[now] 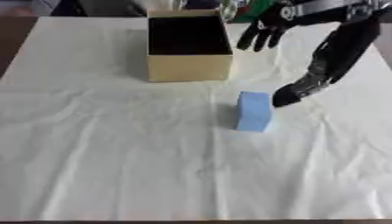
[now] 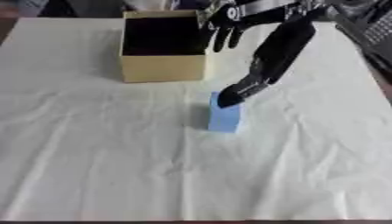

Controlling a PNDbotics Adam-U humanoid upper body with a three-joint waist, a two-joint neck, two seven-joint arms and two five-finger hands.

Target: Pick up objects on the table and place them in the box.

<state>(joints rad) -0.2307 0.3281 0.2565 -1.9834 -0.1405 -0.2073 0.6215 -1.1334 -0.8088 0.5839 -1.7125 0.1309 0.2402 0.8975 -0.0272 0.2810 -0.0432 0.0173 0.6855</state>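
A light blue block (image 1: pixel 253 112) stands on the white cloth, a little right of centre. My right hand (image 1: pixel 295 92) reaches down from the upper right, and its thumb hangs above the block's upper right corner; it is open and holds nothing. The open cardboard box (image 1: pixel 189 68) stands behind the block at the back, its inside dark. My right hand's other fingers hang in the air just right of the box's rim, relaxed and pointing down, with nothing in them.
The white wrinkled cloth (image 1: pixel 115 153) covers the whole table. A dark object (image 2: pixel 375 30) lies off the table's right edge. Some coloured items (image 1: pixel 249 11) show behind the box at the far edge.
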